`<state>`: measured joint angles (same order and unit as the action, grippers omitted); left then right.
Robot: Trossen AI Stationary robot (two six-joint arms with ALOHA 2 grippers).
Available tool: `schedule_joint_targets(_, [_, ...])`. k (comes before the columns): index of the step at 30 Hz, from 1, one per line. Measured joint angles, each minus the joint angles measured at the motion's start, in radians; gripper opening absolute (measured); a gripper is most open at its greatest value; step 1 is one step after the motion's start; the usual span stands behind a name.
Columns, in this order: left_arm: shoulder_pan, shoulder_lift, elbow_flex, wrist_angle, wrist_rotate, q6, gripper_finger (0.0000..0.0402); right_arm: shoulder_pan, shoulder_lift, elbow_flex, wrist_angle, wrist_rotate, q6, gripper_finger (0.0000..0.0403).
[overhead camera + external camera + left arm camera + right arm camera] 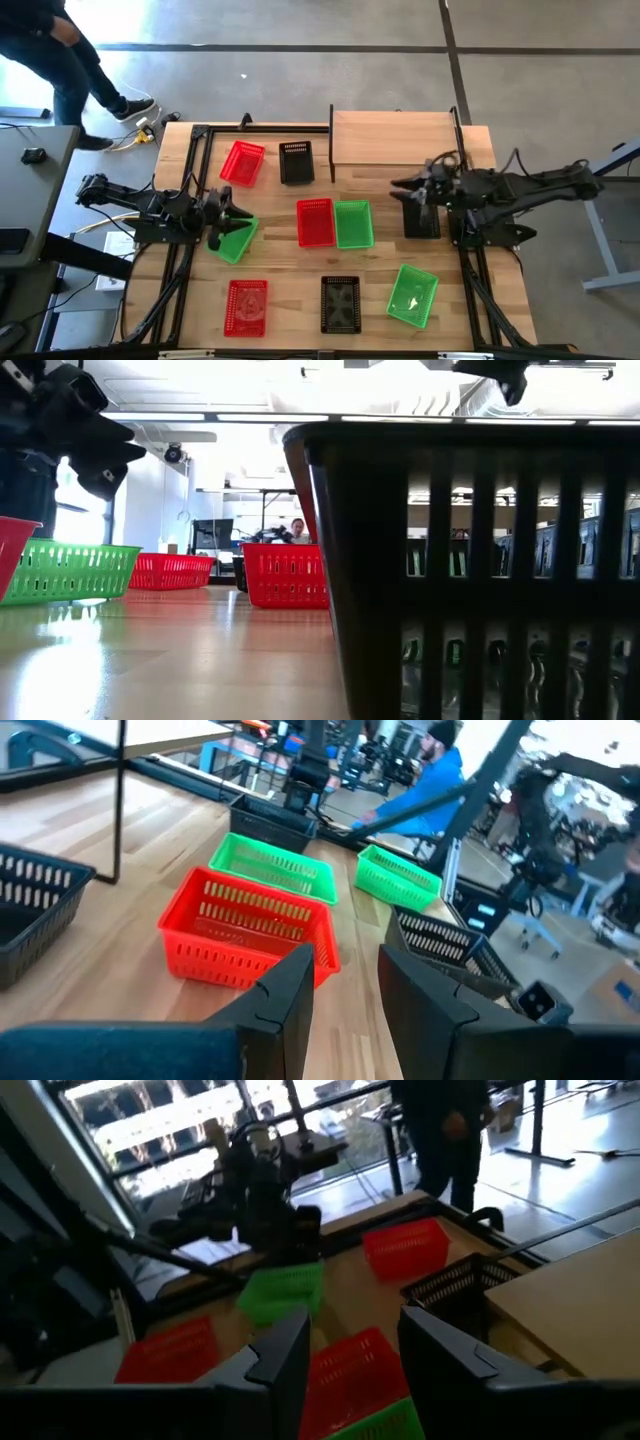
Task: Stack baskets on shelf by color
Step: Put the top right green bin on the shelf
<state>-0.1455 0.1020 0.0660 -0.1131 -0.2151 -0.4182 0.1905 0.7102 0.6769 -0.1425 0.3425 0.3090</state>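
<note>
The light-wood shelf (392, 137) stands at the table's far edge with no basket on it. Red (241, 162) and black (296, 162) baskets sit to its left. A red (315, 222) and a green (353, 223) basket sit side by side mid-table. Red (246, 306), black (340, 303) and green (412, 295) baskets line the near edge. My left gripper (225, 215) hangs open just above another green basket (236, 240), its fingers (290, 995) with nothing between them. My right gripper (350, 1355) is open, raised over a black basket (420, 218).
A person (60, 60) walks on the floor beyond the table's far left corner. Black frame rails (190, 180) run along the table's left and right sides. The near black basket (480, 560) fills most of the low view.
</note>
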Motion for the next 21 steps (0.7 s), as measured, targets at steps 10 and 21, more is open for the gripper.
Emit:
schedule_joint_targets(10, [0.0,0.0,0.0,0.0,-0.024,-0.042,0.0104,0.0,0.235,0.029,-0.005,-0.176,-0.038,0.0138])
schedule_joint_targets(21, [0.0,0.0,0.0,0.0,-0.024,-0.042,0.0104,0.0,0.426,0.029,-0.005,-0.3,-0.083,0.0138])
